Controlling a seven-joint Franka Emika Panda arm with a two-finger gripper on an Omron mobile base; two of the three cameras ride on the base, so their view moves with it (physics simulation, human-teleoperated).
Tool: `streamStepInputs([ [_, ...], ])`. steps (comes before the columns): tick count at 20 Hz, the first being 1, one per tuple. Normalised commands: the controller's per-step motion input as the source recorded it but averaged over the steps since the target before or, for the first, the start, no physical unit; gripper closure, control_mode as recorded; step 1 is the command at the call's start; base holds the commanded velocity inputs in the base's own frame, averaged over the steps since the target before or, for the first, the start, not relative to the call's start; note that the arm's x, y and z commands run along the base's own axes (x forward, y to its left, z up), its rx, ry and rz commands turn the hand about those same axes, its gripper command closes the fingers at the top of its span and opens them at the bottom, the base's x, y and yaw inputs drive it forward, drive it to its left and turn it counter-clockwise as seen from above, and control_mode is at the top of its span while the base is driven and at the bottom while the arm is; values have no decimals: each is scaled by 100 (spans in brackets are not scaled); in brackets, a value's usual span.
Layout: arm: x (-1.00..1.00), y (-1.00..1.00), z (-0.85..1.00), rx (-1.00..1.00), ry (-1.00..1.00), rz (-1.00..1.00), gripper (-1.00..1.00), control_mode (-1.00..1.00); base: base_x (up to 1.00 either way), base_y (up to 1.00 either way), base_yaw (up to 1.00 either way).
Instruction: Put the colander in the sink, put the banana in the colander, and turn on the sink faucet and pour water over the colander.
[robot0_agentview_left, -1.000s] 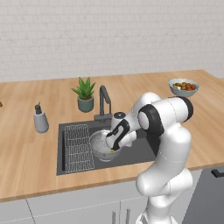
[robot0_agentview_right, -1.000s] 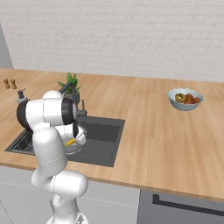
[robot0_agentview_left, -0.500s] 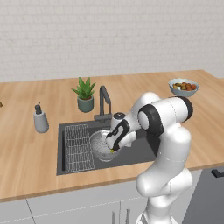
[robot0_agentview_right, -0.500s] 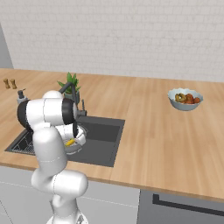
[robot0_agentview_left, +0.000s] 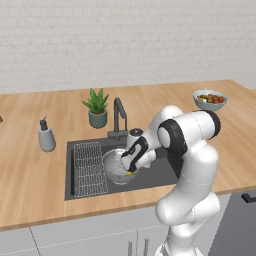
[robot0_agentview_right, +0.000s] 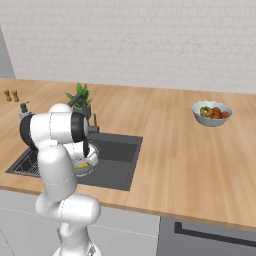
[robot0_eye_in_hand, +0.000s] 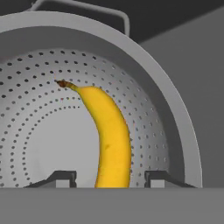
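The silver colander (robot0_agentview_left: 114, 166) sits in the dark sink (robot0_agentview_left: 161, 173), just right of the wire rack. The yellow banana (robot0_eye_in_hand: 109, 131) lies curved on the colander's perforated wall (robot0_eye_in_hand: 39, 87), its dark stem tip pointing away from the hand. My gripper (robot0_eye_in_hand: 110, 177) hangs low over the colander, open, with a fingertip (robot0_eye_in_hand: 61, 177) on each side of the banana's near end and a gap on both sides. In the left base view the gripper (robot0_agentview_left: 129, 169) reaches down into the colander with a bit of the banana (robot0_agentview_left: 129, 173) below it. The dark faucet (robot0_agentview_left: 119, 114) stands behind the sink, no water visible.
A wire grid rack (robot0_agentview_left: 90, 169) fills the sink's left part. A grey soap dispenser (robot0_agentview_left: 46, 136) and a potted plant (robot0_agentview_left: 97, 108) stand on the wooden counter near the sink. A fruit bowl (robot0_agentview_right: 212, 113) sits far right. Two small shakers (robot0_agentview_right: 11, 95) stand far left.
The jaws have spread apart and let go of the banana, which now rests in the colander. The arm has barely moved.
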Motion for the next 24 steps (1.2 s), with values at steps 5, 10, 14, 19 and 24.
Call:
streamStepInputs([
  [5, 0, 0, 0, 0, 0, 0, -100, -100, 0, 0, 0],
  [10, 0, 0, 0, 0, 0, 0, -100, -100, 0, 0, 0],
  [14, 0, 0, 27, 0, 0, 0, -100, -100, 0, 0, 0],
  [19, 0, 0, 74, 0, -6, 0, -100, -100, 0, 0, 0],
  [24, 0, -8, 71, 0, -15, 0, -100, -100, 0, 0, 0],
])
